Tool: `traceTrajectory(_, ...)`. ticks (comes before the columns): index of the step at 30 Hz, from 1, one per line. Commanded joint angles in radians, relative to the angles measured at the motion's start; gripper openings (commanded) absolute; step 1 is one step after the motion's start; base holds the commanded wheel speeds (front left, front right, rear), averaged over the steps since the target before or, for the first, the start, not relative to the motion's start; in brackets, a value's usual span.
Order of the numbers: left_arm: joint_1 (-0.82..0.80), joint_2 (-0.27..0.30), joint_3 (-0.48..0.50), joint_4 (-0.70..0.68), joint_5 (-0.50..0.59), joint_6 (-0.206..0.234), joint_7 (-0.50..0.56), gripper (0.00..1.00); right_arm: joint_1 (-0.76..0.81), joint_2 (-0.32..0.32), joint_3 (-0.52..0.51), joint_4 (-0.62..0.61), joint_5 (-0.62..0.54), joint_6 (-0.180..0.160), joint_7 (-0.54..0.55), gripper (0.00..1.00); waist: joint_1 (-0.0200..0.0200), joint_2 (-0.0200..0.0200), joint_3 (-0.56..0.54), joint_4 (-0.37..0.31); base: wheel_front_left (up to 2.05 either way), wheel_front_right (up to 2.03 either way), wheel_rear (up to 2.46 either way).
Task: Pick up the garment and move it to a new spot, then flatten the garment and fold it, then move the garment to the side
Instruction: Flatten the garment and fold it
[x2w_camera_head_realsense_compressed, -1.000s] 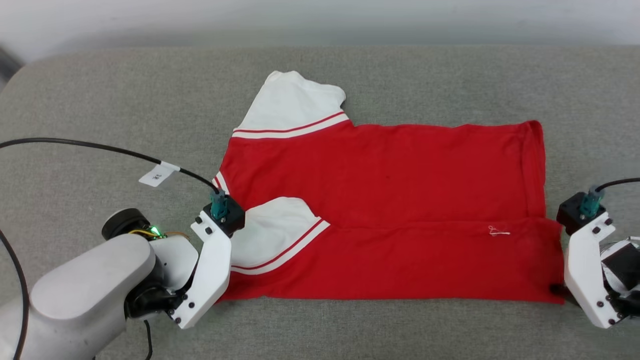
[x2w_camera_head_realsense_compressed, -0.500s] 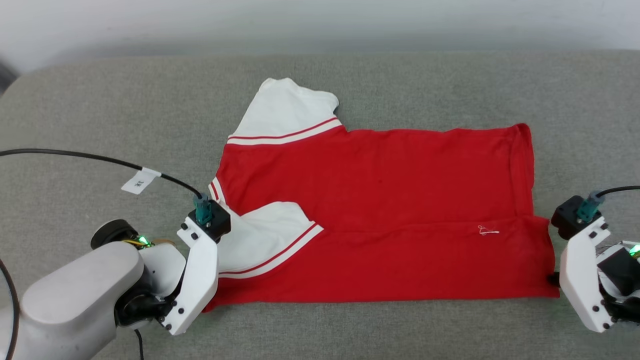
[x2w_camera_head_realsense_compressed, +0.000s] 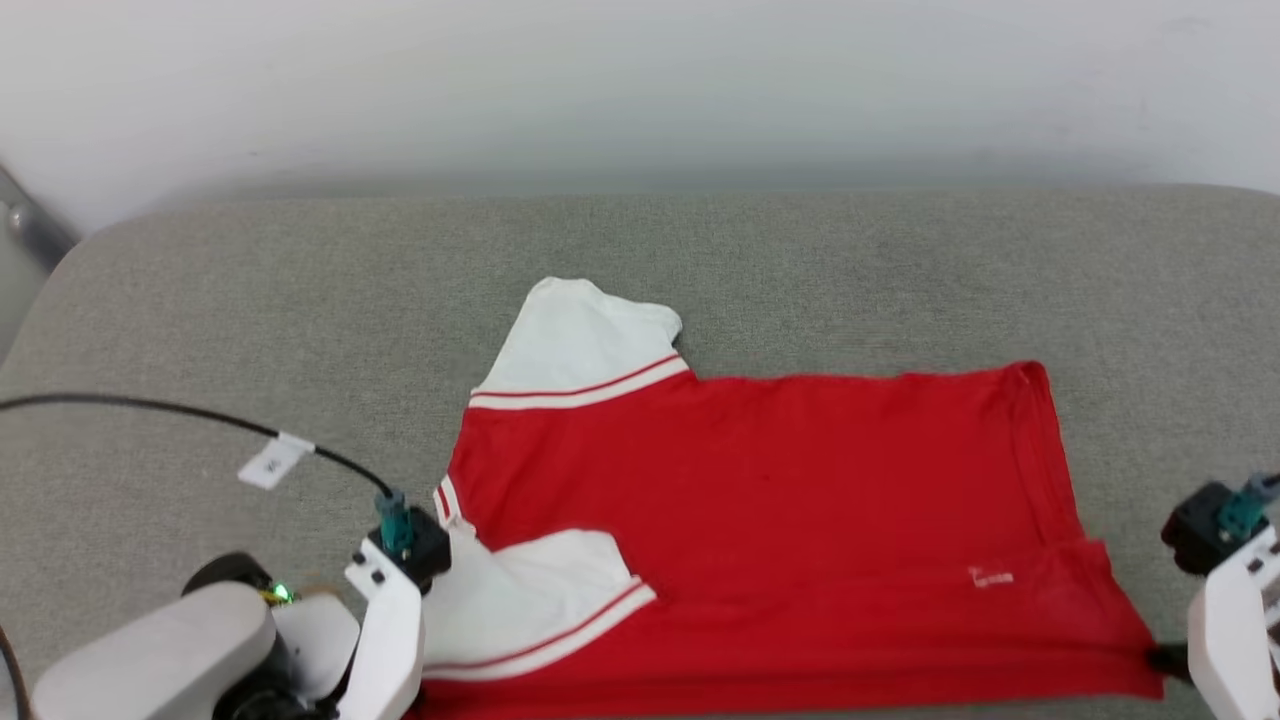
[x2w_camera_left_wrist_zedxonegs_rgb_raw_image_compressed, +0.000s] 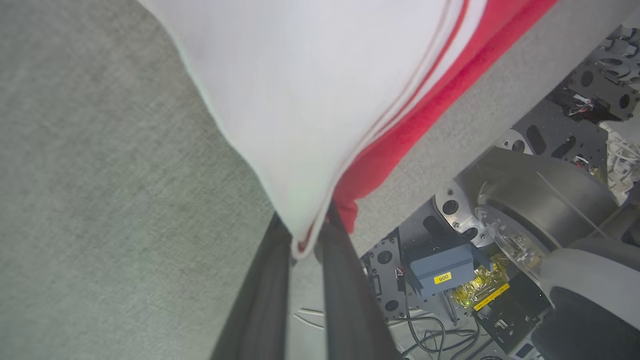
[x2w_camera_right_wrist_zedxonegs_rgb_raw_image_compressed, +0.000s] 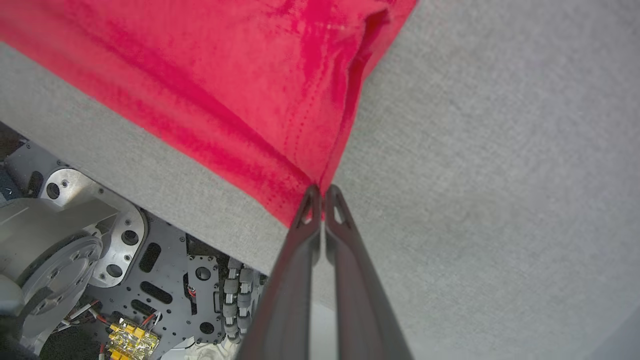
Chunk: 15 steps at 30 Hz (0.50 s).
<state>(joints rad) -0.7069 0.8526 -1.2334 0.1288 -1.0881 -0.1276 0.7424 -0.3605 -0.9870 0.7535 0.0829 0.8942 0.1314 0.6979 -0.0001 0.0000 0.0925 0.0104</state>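
Garment (x2w_camera_head_realsense_compressed: 780, 500) gripped at both near corners, folding part done

You have your left pincer (x2w_camera_left_wrist_zedxonegs_rgb_raw_image_compressed: 304, 235) drawn narrow on the white-sleeve corner and your right pincer (x2w_camera_right_wrist_zedxonegs_rgb_raw_image_compressed: 321, 191) clamped tight on the red hem corner, both at the near edge of the bench (x2w_camera_head_realsense_compressed: 700, 260). The shirt lies plain red side up across the middle of the bench, spread smooth, with its other sleeve pointing toward the bench's far edge. A crease runs along the strip nearest the bench's near edge, and a sleeve lies on top of it. By that, the move and the flattening look finished and one lengthwise fold looks made. You have the remaining folds to make, then the shift toward one end of the bench.
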Motion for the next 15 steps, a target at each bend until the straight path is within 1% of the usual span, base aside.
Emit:
traceTrajectory(1, 0.045, 0.009, -0.011, -0.004, -0.005, 0.011, -0.001, 0.0, 0.055, -0.01, -0.011, 0.003, 0.005, -0.001, 0.006, 0.0, 0.0001, 0.0, -0.001, -0.002, 0.0, 0.0, 0.0)
traceTrajectory(7, 0.086, 0.004, -0.017, 0.014, 0.006, 0.026, -0.014, 0.0, 0.139, 0.033, -0.034, 0.046, -0.019, -0.002, 0.02, 0.0, 0.0001, 0.0, 0.016, -0.008, 0.0, 0.0, 0.0)
traceTrajectory(8, 0.087, 0.003, -0.017, 0.019, 0.008, 0.032, -0.014, 0.4, 0.145, 0.043, -0.041, 0.057, -0.025, -0.002, 0.016, 0.0, 0.0001, 0.0, 0.018, -0.008, 0.0, 0.0, 0.0)
traceTrajectory(9, 0.087, 0.003, -0.017, 0.019, 0.008, 0.032, -0.014, 0.4, 0.145, 0.043, -0.041, 0.057, -0.025, -0.002, 0.016, 0.0, 0.0001, 0.0, 0.018, -0.008, 0.0, 0.0, 0.0)
traceTrajectory(10, 0.084, 0.002, -0.016, 0.022, 0.017, 0.034, -0.023, 1.0, 0.15, 0.056, -0.052, 0.071, -0.035, -0.002, 0.006, 0.03, 0.0001, 0.0, 0.019, -0.008, 0.0, 0.0, 0.0)
traceTrajectory(12, 0.08, 0.0, -0.013, 0.026, 0.022, 0.035, -0.033, 1.0, 0.158, 0.078, -0.068, 0.087, -0.054, -0.001, -0.013, 0.64, 0.0001, 0.0, 0.017, -0.006, 0.0, 0.0, 0.0)
traceTrajectory(13, 0.074, 0.002, -0.011, 0.026, 0.026, 0.034, -0.038, 1.0, 0.157, 0.091, -0.084, 0.093, -0.063, -0.001, -0.027, 1.0, 0.0001, 0.0, 0.012, -0.006, 0.0, 0.0, 0.0)
traceTrajectory(15, 0.07, 0.013, 0.0, 0.021, 0.023, 0.035, -0.052, 1.0, 0.161, 0.106, -0.111, 0.1, -0.085, -0.001, -0.056, 1.0, 0.0001, 0.0, -0.002, -0.007, 0.0, 0.0, 0.0)
